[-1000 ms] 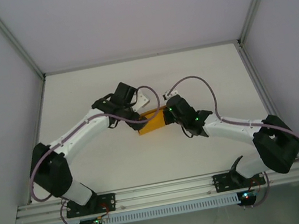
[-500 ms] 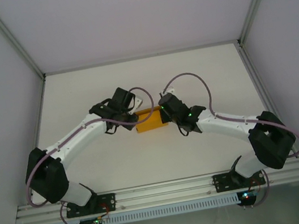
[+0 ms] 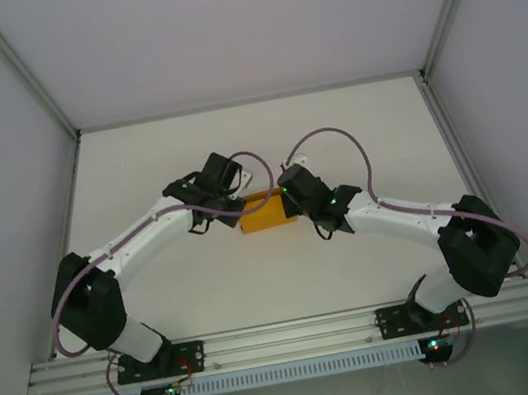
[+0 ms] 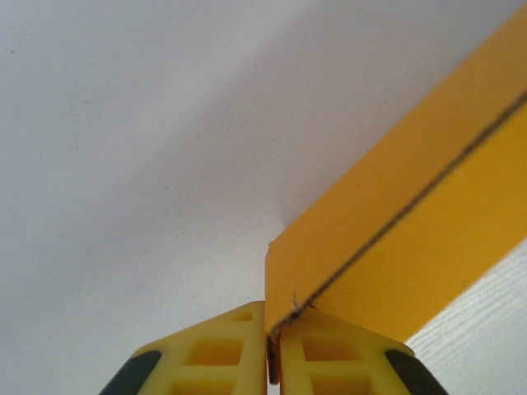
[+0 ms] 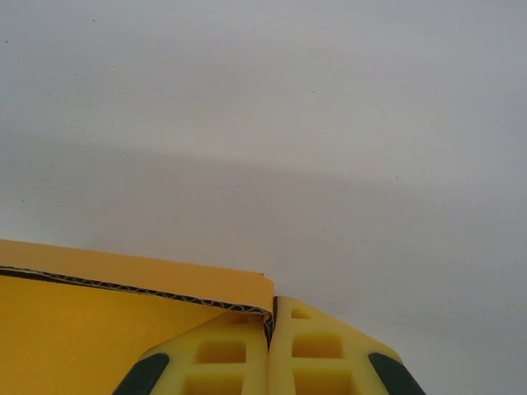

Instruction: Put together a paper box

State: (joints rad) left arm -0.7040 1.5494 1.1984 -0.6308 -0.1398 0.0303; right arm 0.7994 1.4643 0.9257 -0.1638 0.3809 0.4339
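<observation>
The paper box (image 3: 262, 212) is orange-yellow card, held off the white table between the two arms at mid-table. My left gripper (image 3: 235, 208) is shut on its left end; in the left wrist view the card's corner (image 4: 329, 247) is pinched between the yellow fingers (image 4: 222, 354), and the sheet runs up to the right. My right gripper (image 3: 288, 202) is shut on the right end; in the right wrist view the corrugated edge of the card (image 5: 123, 284) enters the closed fingers (image 5: 321, 354) from the left. The arms hide only the ends of the box in the top view.
The white table (image 3: 279, 286) is walled by pale panels on the left, back and right, with metal rails at the corners. An aluminium rail (image 3: 287, 335) with both arm bases runs along the near edge.
Both grippers barely moved, the left one slightly to the left. The visible orange strip between them grew slightly longer.
</observation>
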